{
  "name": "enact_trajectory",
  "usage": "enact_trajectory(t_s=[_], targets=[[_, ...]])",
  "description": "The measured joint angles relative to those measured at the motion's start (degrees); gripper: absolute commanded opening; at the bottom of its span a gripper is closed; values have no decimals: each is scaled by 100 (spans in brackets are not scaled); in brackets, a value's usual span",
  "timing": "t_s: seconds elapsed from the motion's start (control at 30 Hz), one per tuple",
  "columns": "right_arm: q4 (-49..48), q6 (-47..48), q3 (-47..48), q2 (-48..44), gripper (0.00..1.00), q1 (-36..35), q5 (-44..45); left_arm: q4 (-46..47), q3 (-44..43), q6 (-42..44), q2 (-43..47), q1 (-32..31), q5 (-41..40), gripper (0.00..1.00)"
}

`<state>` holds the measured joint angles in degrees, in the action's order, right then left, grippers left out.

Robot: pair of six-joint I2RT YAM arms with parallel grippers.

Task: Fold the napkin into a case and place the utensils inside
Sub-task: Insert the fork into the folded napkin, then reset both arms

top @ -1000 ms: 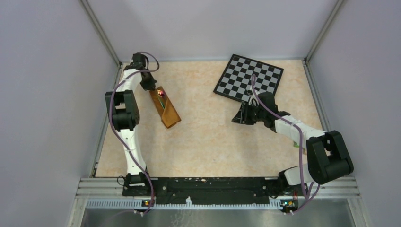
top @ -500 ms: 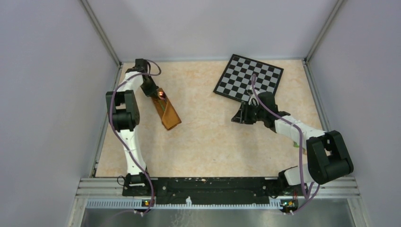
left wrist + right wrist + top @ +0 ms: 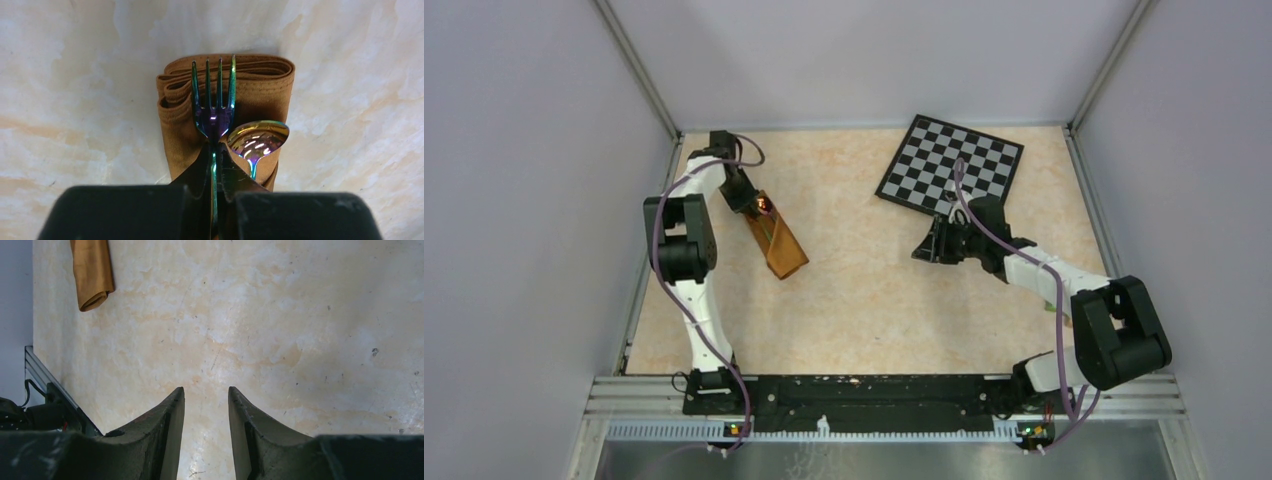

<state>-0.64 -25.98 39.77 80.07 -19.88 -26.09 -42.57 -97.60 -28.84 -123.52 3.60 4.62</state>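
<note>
My left hand (image 3: 214,170) is closed tight on the fork (image 3: 213,95), pinching its thin neck just below the head. The prongs point away from me and lie flat on the case (image 3: 265,90), almost reaching its layered end. Just beside the fork, on its right, the bowl of the spoon (image 3: 257,139) rests on the same cloth. Both handles run under my fingers, so I cannot tell how deep they sit in the folds. The case lies near the far left corner of the desk (image 3: 874,300), slanting away from the left edge.

My right hand (image 3: 206,405) hangs open over bare desk, holding nothing, just in front of the checkered board (image 3: 952,160) by the far right corner, well apart from the case.

The danger, as I judge it, is in letting go. If I lift before opening, the fork comes back out and may drag the cloth and loosen the folds. If my fingers have caught some cloth with the neck, pulling away could tug the case askew. Opening wide could also knock the spoon sideways, since it lies so close.
</note>
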Motion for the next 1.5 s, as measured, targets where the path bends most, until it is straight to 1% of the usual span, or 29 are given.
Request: enact_trajectory(t_s=[0.3,0.5,0.73,0.83,0.9,0.93,1.07,1.23,1.37,1.43,1.5], targets=[[-22,-17,-2,0,37,-2,-11,-24,249,-44,315,-136,-234,0],[-28,-20,-4,0,37,-26,-15,4,603,-168,522,-203,-278,0],[-68,-22,-9,0,37,-26,-24,7,815,-302,542,-267,-286,0],[-111,-26,-66,0,37,-28,-35,13,817,-302,542,-293,-304,3],[-111,-33,-87,7,37,-33,-37,28,826,-299,542,-302,-302,7],[-111,-44,-87,11,37,-39,-37,35,828,-299,542,-304,-302,11],[-122,-63,-90,26,37,-66,-48,46,828,-254,542,-319,-304,33],[-96,-61,-87,24,39,-72,-48,35,894,-212,748,-323,-507,53],[267,-13,-55,-129,45,-120,94,-4,999,-94,1307,-328,-656,63],[632,42,24,-348,49,-149,251,-7,1051,9,1749,-363,-680,69],[1134,133,216,-704,54,-173,520,90,1169,157,2339,-474,-570,73]])
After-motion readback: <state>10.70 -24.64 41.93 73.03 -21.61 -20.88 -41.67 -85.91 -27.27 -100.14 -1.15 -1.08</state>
